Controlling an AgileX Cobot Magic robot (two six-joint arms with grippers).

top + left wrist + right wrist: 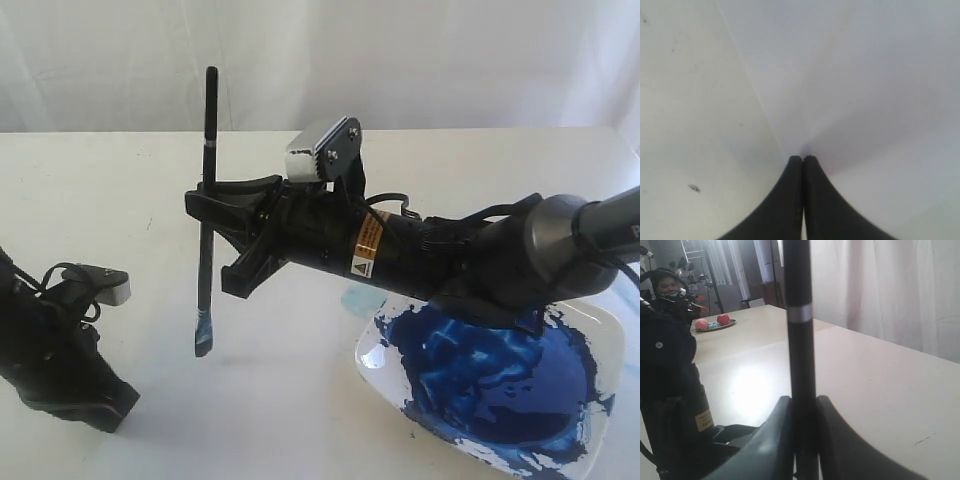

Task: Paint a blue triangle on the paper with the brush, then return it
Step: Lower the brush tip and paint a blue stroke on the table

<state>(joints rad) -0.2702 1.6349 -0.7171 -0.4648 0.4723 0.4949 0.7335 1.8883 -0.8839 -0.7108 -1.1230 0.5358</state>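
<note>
Right end effector is pinching the brush mid-handle | brush probably handling light, stiff, slick | left end effector lying pressed together by the surface's left edge

Desk middle: the right arm reaches across it from the right edge. The right gripper is clamped on the upright brush, bristles down.
Near right corner: taken up by the paint-filled dish, partly under that arm.
Near left corner: the left arm stands here, and the left gripper has its jaws pressed together.
Far edge: open tabletop all along.
Near edge, middle: open gap between left arm and dish.
</note>
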